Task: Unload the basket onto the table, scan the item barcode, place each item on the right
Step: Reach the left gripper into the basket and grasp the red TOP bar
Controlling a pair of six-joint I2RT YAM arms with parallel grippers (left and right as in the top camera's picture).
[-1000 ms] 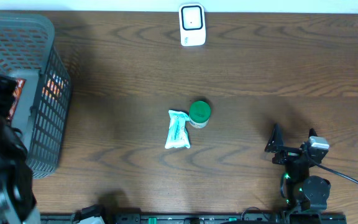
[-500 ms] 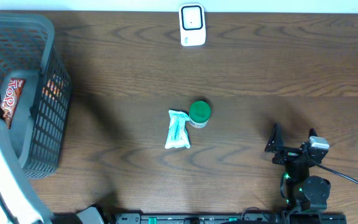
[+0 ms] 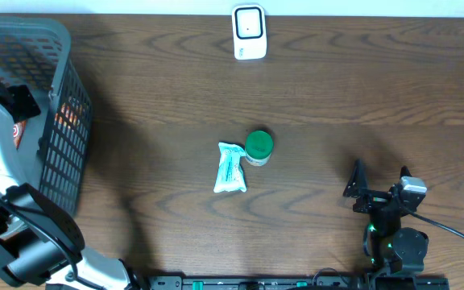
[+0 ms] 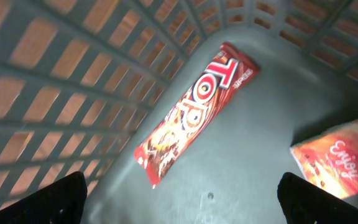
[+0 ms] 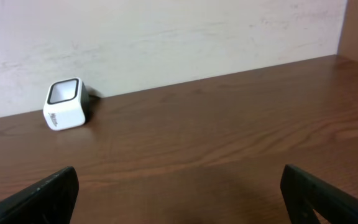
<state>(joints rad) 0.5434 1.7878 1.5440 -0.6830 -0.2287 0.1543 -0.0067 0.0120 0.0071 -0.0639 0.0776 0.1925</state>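
inside the basket (image 3: pixel 59 48) at the left end of the table (image 3: pixel 337 89), the left gripper (image 4: pixel 182 202) hangs with its jaws spread wide and nothing between them, both fingertips (image 4: pixel 58 199) dark at the lower corners of the wrist view. just beyond them a red bar (image 4: pixel 191 115) lies flat on the grey basket floor, slanted, its "top" lettering face up, touching neither finger. to its right, apart from it, lies an orange pack (image 4: pixel 344 165), cut off by the frame; its print seems to read "enjoy", though only part shows. from overhead the left arm covers most of the basket's inside. the white scanner (image 3: pixel 249 32) stands at the far edge of the table, well apart from the basket. near mid-table a jar (image 3: pixel 258 147) with a green lid sits touching a white and teal packet (image 3: pixel 230 167). the right gripper (image 5: pixel 179 205) is raised at the near right of the table, jaws wide and bare, facing the scanner.
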